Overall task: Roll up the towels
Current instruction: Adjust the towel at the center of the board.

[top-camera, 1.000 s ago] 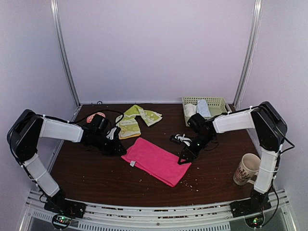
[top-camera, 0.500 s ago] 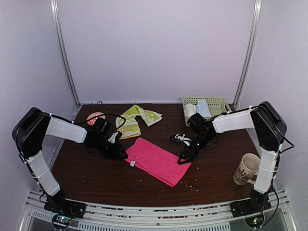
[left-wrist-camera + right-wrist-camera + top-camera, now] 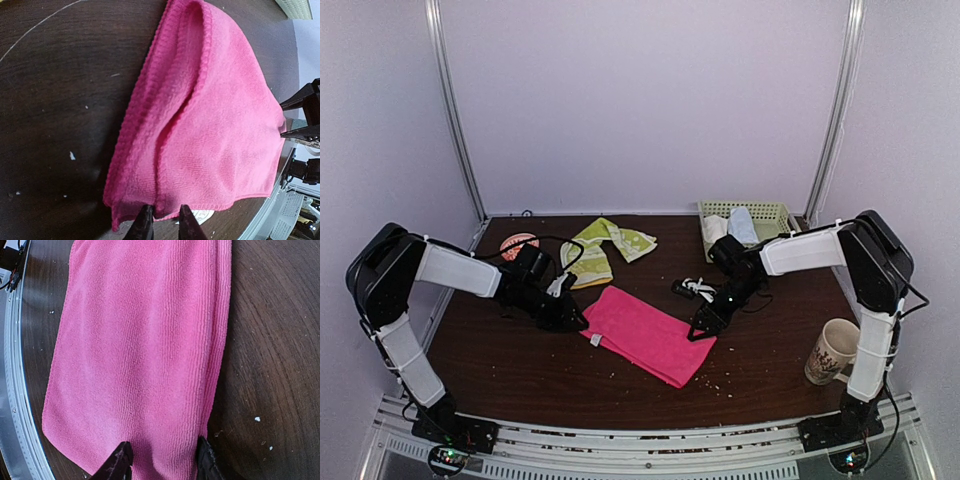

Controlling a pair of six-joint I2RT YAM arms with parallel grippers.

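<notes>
Straddling the edge at the left end of the hot-pink towel with the left gripper, jaws still part open around the cloth. Straddling the opposite end with the right gripper, jaws spread apart, tips down at the hem, clamping nothing. Lying flat and slanted on the dark wooden table between both arms; behind it, apart, the crumpled yellow-green patterned cloth, left of the green basket.

Far right: green basket holding white cloth and light-blue cloth. Near right: patterned mug. Far left: pink round object. Dark wooden table.
</notes>
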